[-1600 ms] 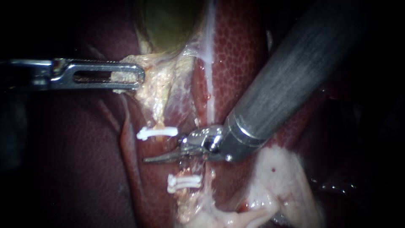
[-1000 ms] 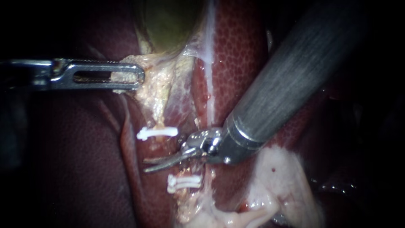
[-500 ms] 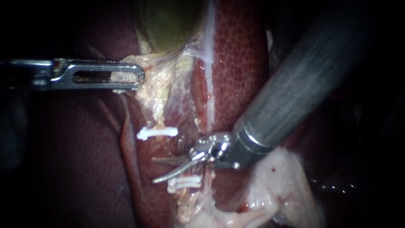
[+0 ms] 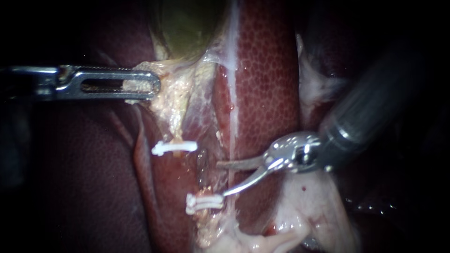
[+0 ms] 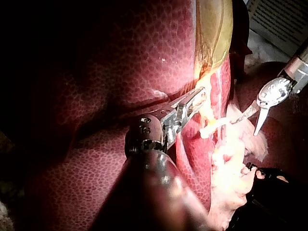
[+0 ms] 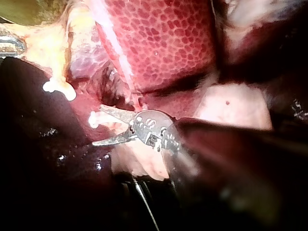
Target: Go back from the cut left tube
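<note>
Cut left tube (image 4: pixel 202 160) near right claw (image 4: pixel 221 179)

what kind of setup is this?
Likely a surgical robot bench: liver, gallbladder, white clips, left instrument gripping tissue, right instrument with open jaws.

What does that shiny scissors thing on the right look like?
My right instrument has a thick dark grey shaft from the upper right, a shiny silver wrist and two thin metal blades. Its jaws stand open, holding nothing, over the liver. The lower blade's tip lies close to the lower clip.
</note>
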Robot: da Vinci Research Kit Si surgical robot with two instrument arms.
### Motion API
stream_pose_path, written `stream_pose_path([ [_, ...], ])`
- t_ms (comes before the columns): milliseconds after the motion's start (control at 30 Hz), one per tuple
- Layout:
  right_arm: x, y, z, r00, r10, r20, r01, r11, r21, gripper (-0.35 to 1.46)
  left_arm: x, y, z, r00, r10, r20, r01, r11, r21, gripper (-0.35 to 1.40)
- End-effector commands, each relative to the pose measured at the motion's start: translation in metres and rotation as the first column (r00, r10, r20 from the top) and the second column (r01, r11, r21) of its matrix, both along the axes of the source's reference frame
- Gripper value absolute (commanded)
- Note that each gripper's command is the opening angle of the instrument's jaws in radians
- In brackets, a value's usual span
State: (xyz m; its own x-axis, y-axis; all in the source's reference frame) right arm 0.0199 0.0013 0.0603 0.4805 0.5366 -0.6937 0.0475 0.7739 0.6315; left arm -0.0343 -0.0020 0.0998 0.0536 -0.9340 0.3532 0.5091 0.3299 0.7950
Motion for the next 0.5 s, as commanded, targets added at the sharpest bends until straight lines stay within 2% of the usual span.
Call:
stream_pose_path([
  [33,-0.0007,0.0005,-0.0004,1.0000,0.007,0.002,-0.007,1.000,-0.012,1.43,0.0000,0.0000,0.0000,1.0000,0.000,0.000,0.000,1.000,0.000,-0.35],
  [200,-0.0038,0.0025,-0.0029,0.9988,0.046,0.018,-0.044,0.997,-0.064,1.43,-0.0001,0.0000,0.0001,1.0000,0.000,0.000,0.000,1.000,-0.001,-0.35],
  [333,-0.0050,0.0034,-0.0047,0.9972,0.069,0.031,-0.065,0.993,-0.094,1.43,-0.0001,-0.0001,0.0002,1.0000,0.000,0.000,0.000,1.000,-0.001,-0.35],
  [500,-0.0054,0.0037,-0.0059,0.9964,0.076,0.038,-0.071,0.991,-0.117,1.43,-0.0004,-0.0003,0.0006,1.0000,-0.002,-0.002,0.002,1.000,-0.004,-0.35],
])
